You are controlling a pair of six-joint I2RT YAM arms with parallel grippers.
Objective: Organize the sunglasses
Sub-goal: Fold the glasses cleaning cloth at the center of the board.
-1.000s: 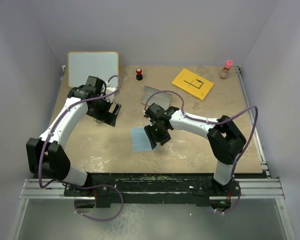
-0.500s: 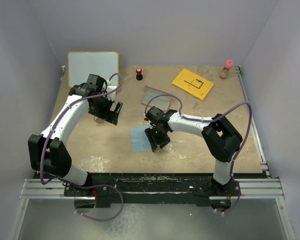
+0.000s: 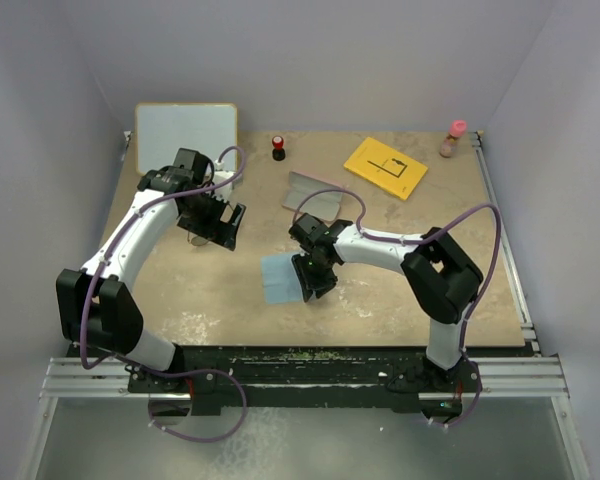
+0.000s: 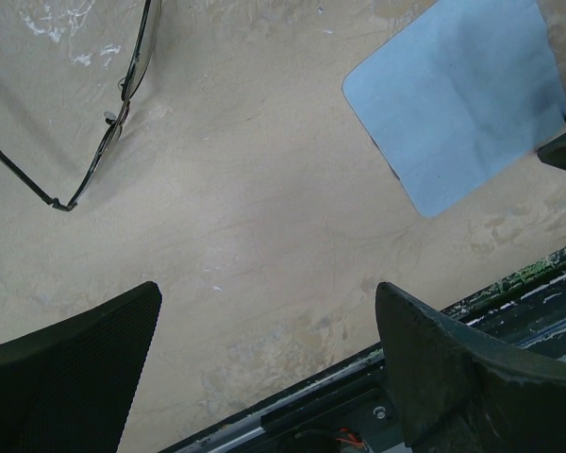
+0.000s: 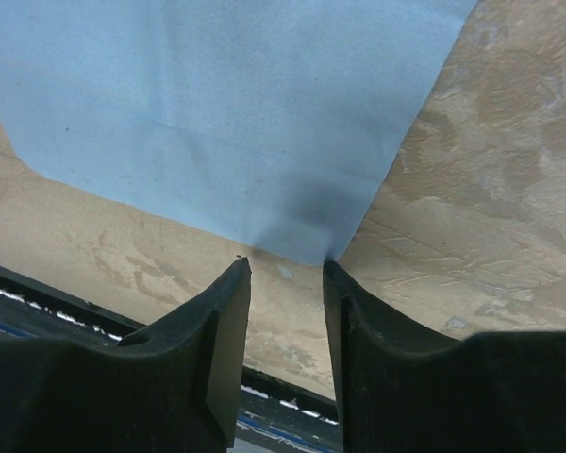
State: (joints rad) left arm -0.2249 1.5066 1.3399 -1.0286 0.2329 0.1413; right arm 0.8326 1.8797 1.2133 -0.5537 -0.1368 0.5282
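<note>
Left gripper (image 4: 269,293): fingers spread as wide as they go, with nothing between them and nothing touched. It hangs over bare table (image 4: 264,217). The left arm rises from its base along the left side with the elbow bent. The forearm angles in toward the middle and the wrist is tipped down.

Sunglasses (image 4: 113,123): they lie on the table at the upper left of the left wrist view, beyond the left finger and apart from it. The frame is thin black wire with one arm stretched out. They are not held. In the top view they are mostly hidden under the left wrist.

Light blue cloth (image 3: 278,278): flat on the table near the centre, between the two grippers.

Right gripper (image 5: 285,274): narrowed to a slim gap, not pressed together, and low at the table. Its fingertips straddle one corner of the cloth, which sits right at the mouth of the gap. I cannot tell whether the fingers touch the fabric. The right arm comes up from its base on the right with the elbow raised. The forearm stretches left across the table and the wrist is tipped down at the cloth's right edge.

Pink case (image 3: 315,192): it lies just behind the right gripper, apart from it.

Along the far edge are a whiteboard (image 3: 185,135), a yellow card (image 3: 385,167) and a pink-capped bottle (image 3: 455,138).
</note>
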